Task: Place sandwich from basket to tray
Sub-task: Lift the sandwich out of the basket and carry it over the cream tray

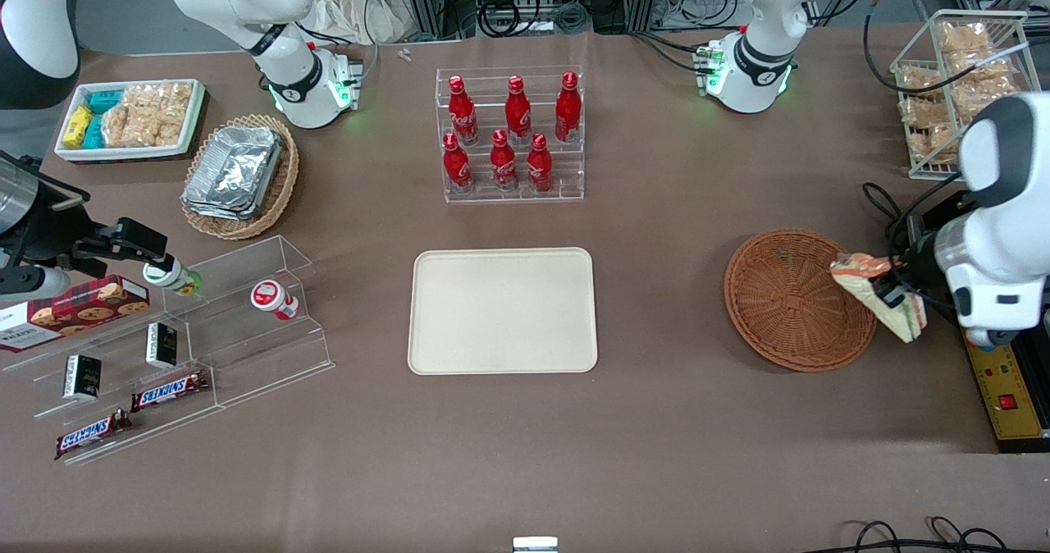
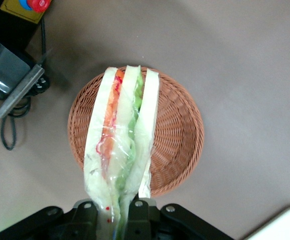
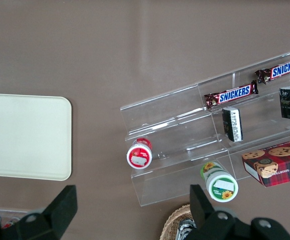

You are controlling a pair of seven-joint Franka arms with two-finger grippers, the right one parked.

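Observation:
The sandwich point(image 1: 879, 294), a plastic-wrapped wedge of pale bread with orange and green filling, hangs in my left gripper point(image 1: 894, 297) above the rim of the reddish-brown woven basket point(image 1: 787, 299), at the working arm's end of the table. In the left wrist view the gripper point(image 2: 115, 212) is shut on the sandwich point(image 2: 122, 150), with the basket point(image 2: 177, 135) below it and holding nothing. The cream-beige tray point(image 1: 502, 310) lies flat at the table's middle and carries nothing; a corner of it shows in the left wrist view point(image 2: 285, 225).
A clear rack of red bottles point(image 1: 510, 134) stands farther from the front camera than the tray. A black and yellow control box point(image 1: 1005, 389) lies beside the basket at the table's edge. A white wire rack of bagged snacks point(image 1: 960, 85) stands toward the working arm's end.

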